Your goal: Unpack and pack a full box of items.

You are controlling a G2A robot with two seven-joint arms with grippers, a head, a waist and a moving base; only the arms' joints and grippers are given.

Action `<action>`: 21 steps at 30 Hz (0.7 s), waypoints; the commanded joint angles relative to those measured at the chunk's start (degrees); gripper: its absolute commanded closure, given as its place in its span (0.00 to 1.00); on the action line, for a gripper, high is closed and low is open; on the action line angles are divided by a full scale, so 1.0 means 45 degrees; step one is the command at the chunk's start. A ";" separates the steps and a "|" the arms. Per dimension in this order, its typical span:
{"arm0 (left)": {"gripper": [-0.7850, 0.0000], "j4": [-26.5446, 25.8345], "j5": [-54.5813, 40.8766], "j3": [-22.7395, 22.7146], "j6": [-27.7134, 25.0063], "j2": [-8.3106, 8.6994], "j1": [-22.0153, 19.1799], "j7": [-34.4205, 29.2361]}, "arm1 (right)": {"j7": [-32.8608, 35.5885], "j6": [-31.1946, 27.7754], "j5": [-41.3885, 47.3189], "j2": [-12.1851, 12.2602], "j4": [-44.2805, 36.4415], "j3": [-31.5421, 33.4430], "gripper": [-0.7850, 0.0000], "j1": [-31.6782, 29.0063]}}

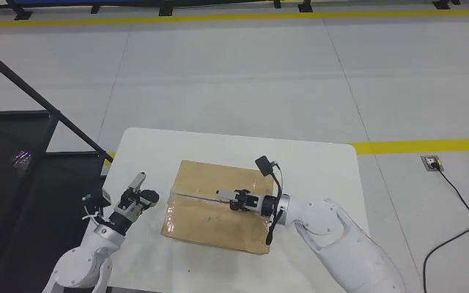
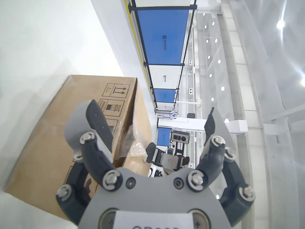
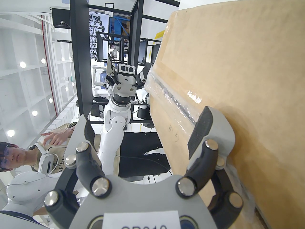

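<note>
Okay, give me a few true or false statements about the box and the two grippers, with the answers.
1. The cardboard box stands on the white table. True.
2. The box's top flaps stand open. False: they are closed, with clear tape along the seam.
3. The right gripper is open over the box's top. True.
4. The left gripper is shut on the box. False: it is open, beside the box.
</note>
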 commanded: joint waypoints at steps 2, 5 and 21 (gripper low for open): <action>0.00 0.0108 0.0149 0.0385 -0.0038 -0.0026 -0.0189 -0.0305 | -0.0024 0.0089 0.0026 -0.0092 0.0164 -0.0213 0.00 0.0136; 0.00 0.0163 0.0113 0.0597 -0.0084 -0.0048 -0.0309 -0.0528 | -0.0064 0.0118 0.0088 -0.0189 0.0328 -0.0408 0.00 0.0283; 0.00 0.0318 0.0117 0.1230 0.0022 -0.0119 -0.0568 -0.1005 | -0.0334 -0.0274 0.1174 -0.1095 0.1999 -0.1932 0.00 0.1624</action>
